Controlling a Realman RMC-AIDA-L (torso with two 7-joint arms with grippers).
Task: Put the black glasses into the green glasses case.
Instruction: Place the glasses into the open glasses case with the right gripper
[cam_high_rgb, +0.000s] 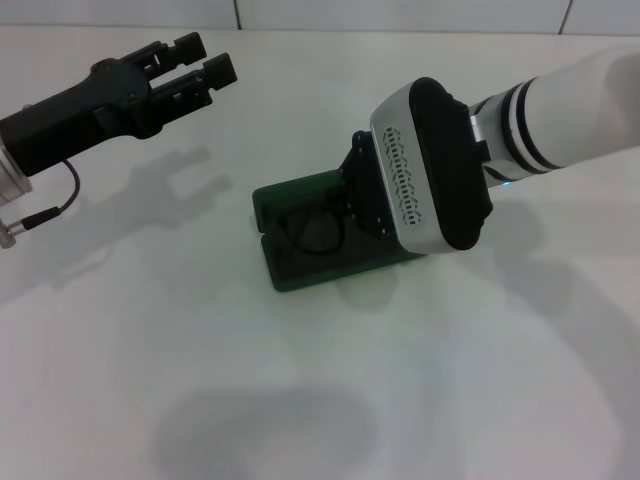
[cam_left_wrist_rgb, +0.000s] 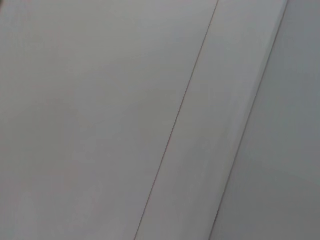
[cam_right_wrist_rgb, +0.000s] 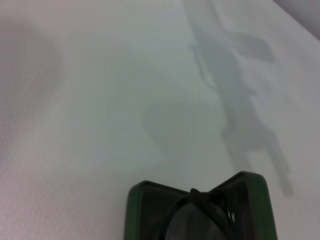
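The green glasses case (cam_high_rgb: 283, 194) lies open at the middle of the white table. My right gripper holds the black glasses (cam_high_rgb: 312, 230) just over it, one lens ring showing against the dark lining. My right gripper (cam_high_rgb: 357, 192) reaches down onto the case's right half, and its wrist housing covers that end of the case and the glasses. In the right wrist view the green glasses case (cam_right_wrist_rgb: 133, 201) shows its near end, with the black glasses (cam_right_wrist_rgb: 196, 206) held over it. My left gripper (cam_high_rgb: 200, 58) hovers open and empty at the far left, well away from the case.
The white table (cam_high_rgb: 320, 400) carries only shadows around the case. A tiled wall edge runs along the back. The left wrist view shows just a pale surface with a seam (cam_left_wrist_rgb: 175, 125).
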